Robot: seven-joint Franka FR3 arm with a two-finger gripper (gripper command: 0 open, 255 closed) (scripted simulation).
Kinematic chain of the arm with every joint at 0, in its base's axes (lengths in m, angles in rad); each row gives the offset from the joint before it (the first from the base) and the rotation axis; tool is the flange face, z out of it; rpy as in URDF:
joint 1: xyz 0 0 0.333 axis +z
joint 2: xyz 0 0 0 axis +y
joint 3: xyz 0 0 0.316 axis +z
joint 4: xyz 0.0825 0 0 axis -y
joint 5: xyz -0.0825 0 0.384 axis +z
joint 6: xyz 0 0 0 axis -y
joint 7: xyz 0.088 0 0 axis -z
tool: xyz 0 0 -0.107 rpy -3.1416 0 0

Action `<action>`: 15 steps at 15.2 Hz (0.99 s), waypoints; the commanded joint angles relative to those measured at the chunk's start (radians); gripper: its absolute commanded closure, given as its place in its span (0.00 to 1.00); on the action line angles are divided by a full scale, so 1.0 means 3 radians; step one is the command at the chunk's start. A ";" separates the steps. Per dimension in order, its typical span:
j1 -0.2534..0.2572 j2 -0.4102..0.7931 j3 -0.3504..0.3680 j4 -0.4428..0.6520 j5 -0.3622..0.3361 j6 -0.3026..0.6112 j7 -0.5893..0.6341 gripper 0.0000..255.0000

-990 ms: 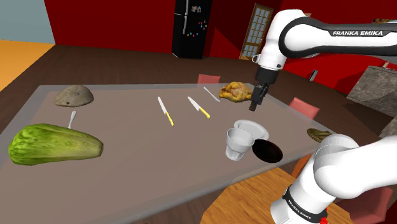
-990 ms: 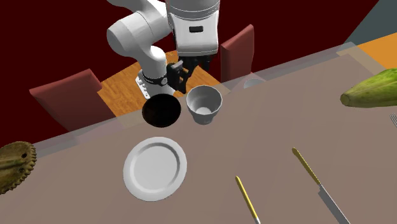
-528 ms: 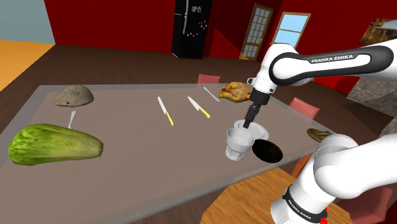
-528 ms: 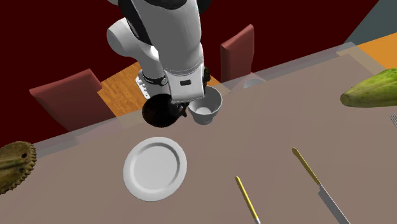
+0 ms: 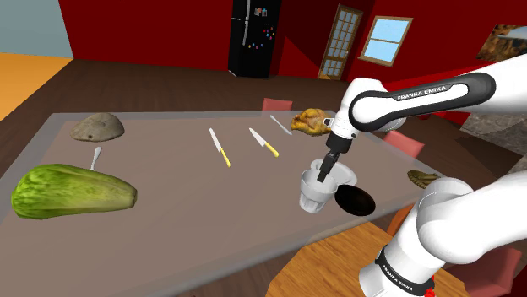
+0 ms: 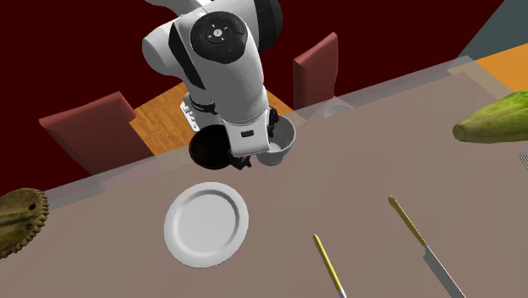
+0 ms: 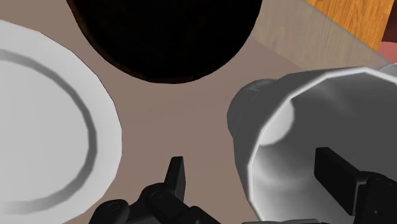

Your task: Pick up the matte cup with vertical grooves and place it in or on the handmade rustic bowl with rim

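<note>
Grey-white cup (image 7: 286,114) stands just beside the dark bowl (image 7: 165,38). Wide-spread gripper (image 7: 252,167) straddles the cup's wall, one finger inside. Contact unclear.

A tall black refrigerator (image 5: 253,38), a wooden door (image 5: 340,42) and a window (image 5: 386,38) are set along deep red walls (image 5: 301,29) beyond the grey-brown table (image 5: 169,190).

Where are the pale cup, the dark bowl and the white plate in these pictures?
pale cup (image 7: 289,121), wrist view, on its inner wall.
dark bowl (image 7: 165,38), wrist view, on its black inside.
white plate (image 6: 206,223), second exterior view, on its bare middle.
</note>
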 commanded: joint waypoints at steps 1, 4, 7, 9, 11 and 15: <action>0.0017 0.0071 -0.0014 -0.0079 0.0010 0.0153 -0.0011 0.00; 0.0016 0.0071 -0.0014 -0.0079 0.0010 0.0153 -0.0011 0.00; 0.0016 0.0071 -0.0014 -0.0079 0.0010 0.0153 -0.0011 0.00; 0.0016 0.0071 -0.0014 -0.0079 0.0010 0.0152 -0.0012 0.00; 0.0016 0.0071 -0.0014 -0.0079 0.0010 0.0152 -0.0012 1.00; 0.0016 0.0071 -0.0014 -0.0079 0.0010 0.0152 -0.0012 1.00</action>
